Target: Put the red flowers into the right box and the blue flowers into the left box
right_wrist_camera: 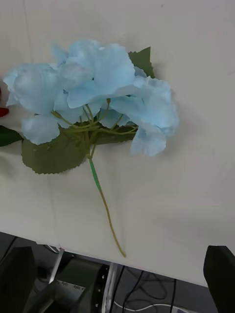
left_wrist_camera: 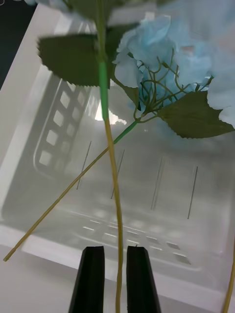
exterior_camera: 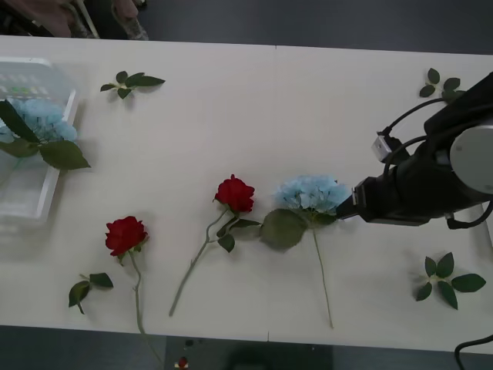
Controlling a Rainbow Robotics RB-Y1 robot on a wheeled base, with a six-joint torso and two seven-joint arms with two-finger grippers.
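A pale cream bench (exterior_camera: 231, 116) spans the view; beyond its far edge lies dark grey floor (exterior_camera: 347, 23).

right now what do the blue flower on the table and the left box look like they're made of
Blue flower: seemingly fabric petals, matte and thin with soft creases, on a smooth plastic-looking stem. Left box: probably moulded plastic, white, translucent and glossy, with slotted walls and light reflecting off its base.

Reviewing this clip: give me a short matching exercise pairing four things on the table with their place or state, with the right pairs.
1. left box
2. blue flower at mid-table
3. right gripper
4. left gripper

A. lying on the table beside a red rose
B. fingers either side of a thin stem
C. holds blue flowers already
D. close to a blue flower head

Pairs: 1-C, 2-A, 3-D, 4-B
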